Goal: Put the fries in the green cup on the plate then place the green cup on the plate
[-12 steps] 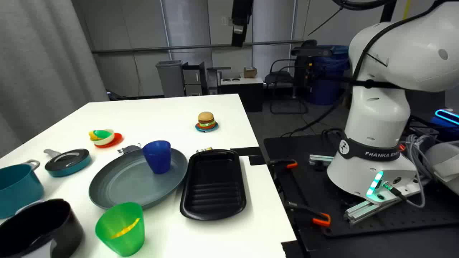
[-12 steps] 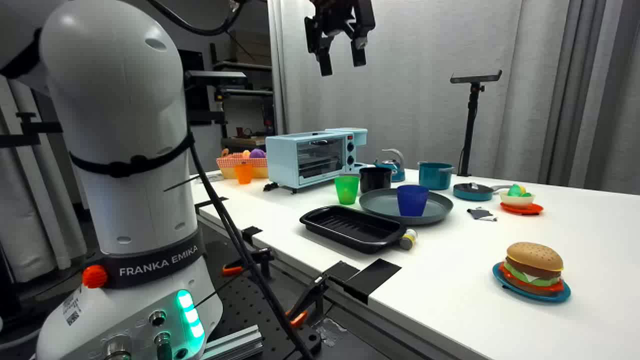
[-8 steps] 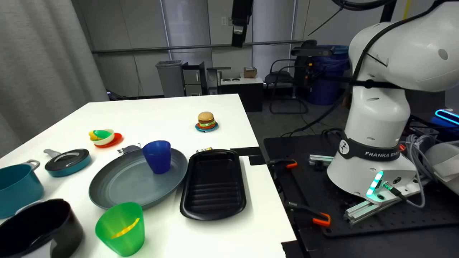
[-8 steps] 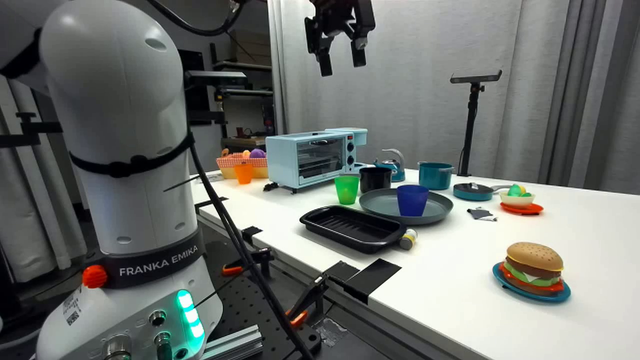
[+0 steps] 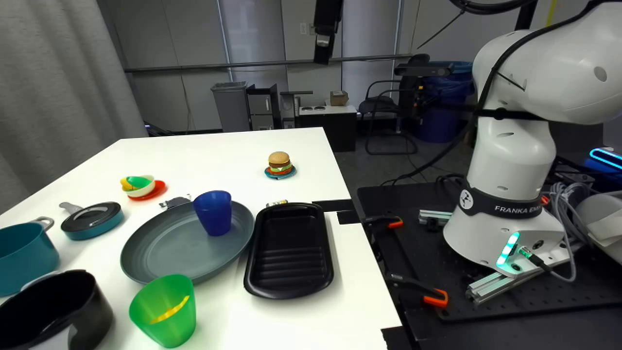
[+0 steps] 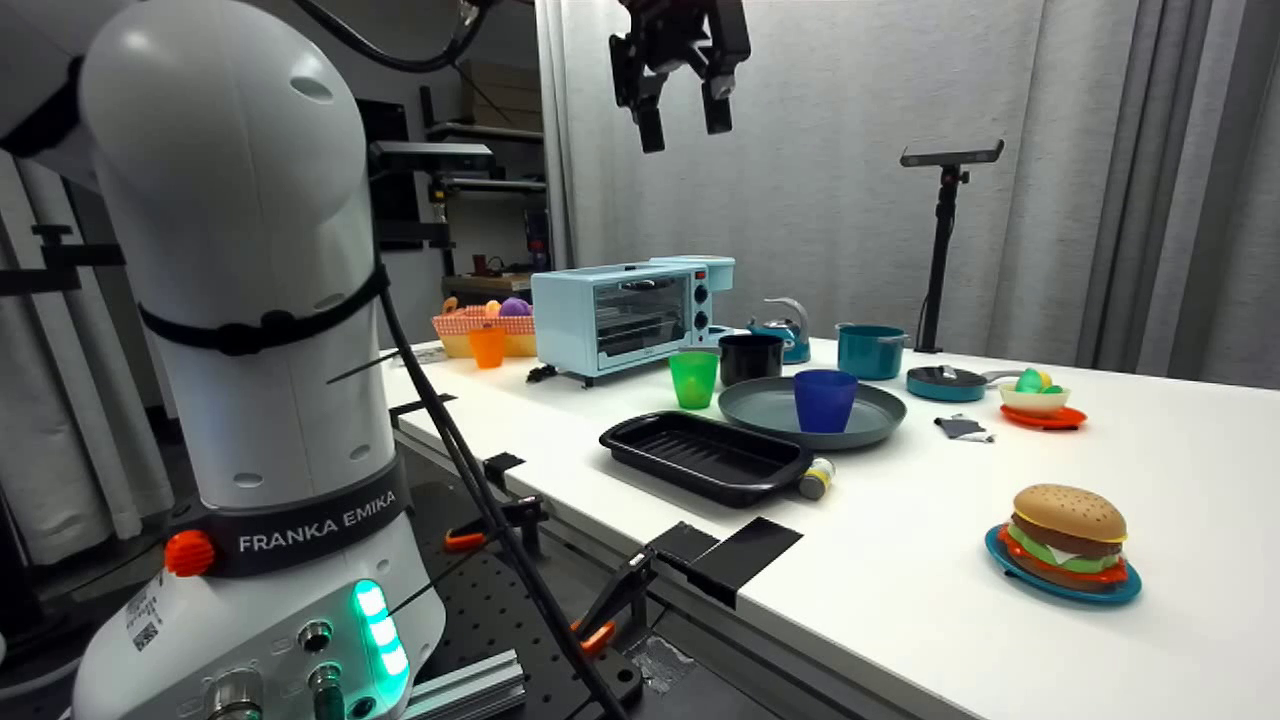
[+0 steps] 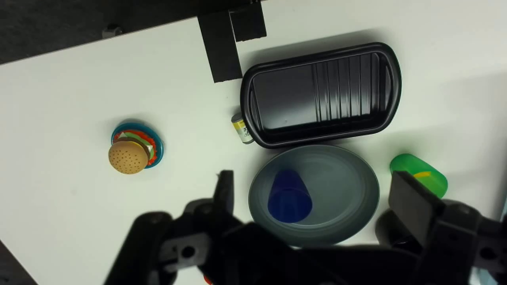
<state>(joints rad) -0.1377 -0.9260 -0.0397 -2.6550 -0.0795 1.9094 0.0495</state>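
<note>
End effector (image 6: 685, 131) spread, empty; green cup (image 6: 693, 381), upright with fries (image 7: 422, 174) inside, lies well below it, toward wrist view's right.

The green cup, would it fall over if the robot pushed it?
The green cup might tip if pushed up high, because it narrows toward the bottom. It looks thin-walled, so it's probably light and may bend a little. The fries inside could spill if it tips, since it's open on top.
</note>
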